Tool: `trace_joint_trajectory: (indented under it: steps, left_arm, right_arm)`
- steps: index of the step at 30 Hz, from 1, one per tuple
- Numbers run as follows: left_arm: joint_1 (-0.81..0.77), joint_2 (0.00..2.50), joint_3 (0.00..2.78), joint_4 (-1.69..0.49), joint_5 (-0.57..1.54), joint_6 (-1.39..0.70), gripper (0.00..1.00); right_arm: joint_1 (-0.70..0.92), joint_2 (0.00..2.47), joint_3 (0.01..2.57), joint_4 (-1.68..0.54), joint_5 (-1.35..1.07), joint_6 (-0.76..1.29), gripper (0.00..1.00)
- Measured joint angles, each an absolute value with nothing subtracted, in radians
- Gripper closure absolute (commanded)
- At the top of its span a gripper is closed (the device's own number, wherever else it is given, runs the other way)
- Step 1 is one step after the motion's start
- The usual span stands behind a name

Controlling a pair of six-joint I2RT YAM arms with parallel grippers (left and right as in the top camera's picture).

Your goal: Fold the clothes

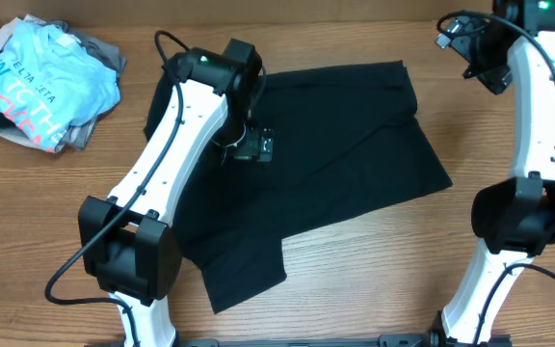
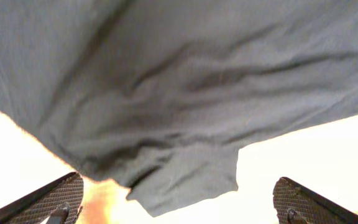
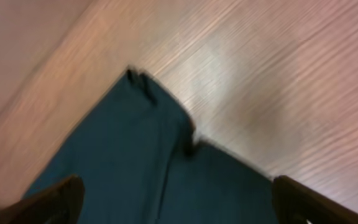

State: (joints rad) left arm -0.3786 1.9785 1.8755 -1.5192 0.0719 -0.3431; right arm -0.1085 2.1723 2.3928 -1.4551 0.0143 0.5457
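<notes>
Wooden desk (image 1: 374, 289) with the black T-shirt (image 1: 345, 145) lying across the middle, running from about 7 o'clock up to 1 o'clock. It's mostly flat but wrinkly, and one flap sticks out at the 7 end. The light blue T-shirt (image 1: 41, 82) sits on its pile at 10 o'clock, well apart, so just ignore it.

The left tool (image 2: 178, 183) hangs over the shirt's 10 o'clock side with its fingers spread wide and nothing in them. The right tool (image 3: 176, 186) is up by the 1 o'clock corner, also spread and empty, looking down at that corner's edge.

Looks to me like the grab for a fold is coming up. My advice:
- Drop each tool right on a hem or corner, not mid-cloth, so it pinches a clean edge instead of a bunch.
- Close both before lifting.
- Keep the lift low and move both tools together so the soft fabric doesn't sag or twist.
- Lay it down edge-to-edge.
</notes>
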Motion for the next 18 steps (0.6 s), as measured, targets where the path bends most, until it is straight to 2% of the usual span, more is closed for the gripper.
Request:
trace_joint_trajectory:
  steps: [8, 13, 18]
  left_arm:
    - [-0.380, 1.979, 1.875, -1.590, 0.072, -0.382, 0.00]
    - [-0.383, 1.956, 1.872, -1.608, 0.070, -0.399, 0.00]
    - [-0.427, 1.807, 1.869, -1.679, 0.020, -0.447, 0.00]
  right_arm:
    - [-0.104, 2.040, 2.440, -1.691, 0.001, 0.544, 0.00]
    - [-0.104, 1.924, 2.440, -1.695, -0.011, 0.514, 0.00]
    - [-0.104, 1.771, 2.409, -1.691, -0.066, 0.445, 0.00]
